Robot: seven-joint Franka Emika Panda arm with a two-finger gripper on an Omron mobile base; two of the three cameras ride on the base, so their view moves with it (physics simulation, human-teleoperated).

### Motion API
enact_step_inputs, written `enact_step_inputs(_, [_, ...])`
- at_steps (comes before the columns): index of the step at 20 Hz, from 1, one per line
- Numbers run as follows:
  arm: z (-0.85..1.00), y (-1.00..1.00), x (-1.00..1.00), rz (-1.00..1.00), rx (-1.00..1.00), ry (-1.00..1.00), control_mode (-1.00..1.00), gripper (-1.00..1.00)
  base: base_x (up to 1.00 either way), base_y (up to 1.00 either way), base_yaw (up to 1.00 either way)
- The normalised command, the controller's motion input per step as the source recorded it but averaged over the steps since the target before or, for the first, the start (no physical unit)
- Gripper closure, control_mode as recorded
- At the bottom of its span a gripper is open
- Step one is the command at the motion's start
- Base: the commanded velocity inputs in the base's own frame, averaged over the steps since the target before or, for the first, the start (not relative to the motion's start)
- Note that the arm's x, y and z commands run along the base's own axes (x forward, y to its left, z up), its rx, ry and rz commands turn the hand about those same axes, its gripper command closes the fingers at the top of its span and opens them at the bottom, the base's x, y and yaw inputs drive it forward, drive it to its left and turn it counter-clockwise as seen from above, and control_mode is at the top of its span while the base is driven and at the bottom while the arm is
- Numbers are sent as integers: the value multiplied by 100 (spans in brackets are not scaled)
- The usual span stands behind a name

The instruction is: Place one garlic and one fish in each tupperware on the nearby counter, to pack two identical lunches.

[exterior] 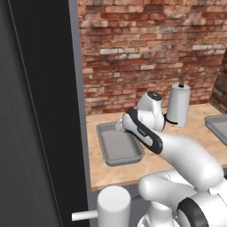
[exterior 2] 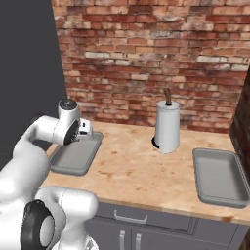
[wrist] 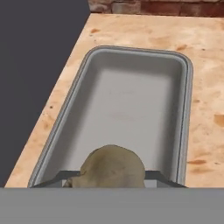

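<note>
Over the left tub: your gripper (wrist: 111, 181) hangs above the near end of the left tupperware (wrist: 131, 105), jaws clamped on the garlic (wrist: 111, 168).
Garlic: a rounded cream-tan bulb, lumpy on top, sitting between the finger tips at the bottom of your hand view; it is up in the grip, and you cannot tell from these views how far it is off the tub floor.
Left tupperware: a shallow grey rectangular tub with rounded corners and a thick raised rim; the smooth floor you see ahead of the garlic is bare. In the left base view it (exterior: 119, 144) lies at the counter's left end, partly behind the arm; in the right base view it (exterior 2: 75, 155) sits just below the hand.
Right tupperware: a second grey tub (exterior 2: 219, 177) of the same shape, well apart at the counter's right end, its floor bare.
Counter: light orange-brown wood grain with darker flecks (exterior 2: 139, 168), over dark grey cabinet fronts with slim metal handles.
Paper-towel roll: a white upright cylinder on a dark spindle (exterior 2: 167, 127), standing between the two tubs, towards the wall.
Wall: rough red brick (exterior 2: 146, 58) behind the counter.
Left side: a flat dark panel (exterior: 40, 111) borders the counter's left end.
</note>
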Motion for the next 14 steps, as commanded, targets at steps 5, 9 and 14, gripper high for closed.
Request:
enact_step_inputs(5, [-37, 0, 29, 0, 0, 2, -100, 100, 0, 0, 0])
enact_step_inputs(9, [-40, 4, 27, 0, 0, 1, -100, 100, 0, 0, 0])
enact_step_inputs(14, [-38, 19, 33, 0, 0, 2, -100, 100, 0, 0, 0])
